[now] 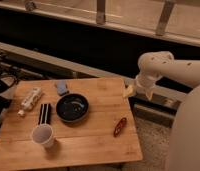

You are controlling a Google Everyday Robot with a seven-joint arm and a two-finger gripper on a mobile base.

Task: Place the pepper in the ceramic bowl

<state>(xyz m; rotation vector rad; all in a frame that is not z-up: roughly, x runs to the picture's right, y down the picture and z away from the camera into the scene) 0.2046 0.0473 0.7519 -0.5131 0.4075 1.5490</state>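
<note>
Cup (43, 135), slim dark-red pepper (120, 126), hand (128, 91) beside table (93, 142)

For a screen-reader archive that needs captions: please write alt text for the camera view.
A dark red pepper lies near the right edge of a wooden table, apart from the black ceramic bowl at its centre. The robot's hand hangs by the table's far right corner; a white cup stands front left.

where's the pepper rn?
In the camera view, the pepper lies near the table's right edge, right of the ceramic bowl. The claw hangs by the far right corner.
</note>
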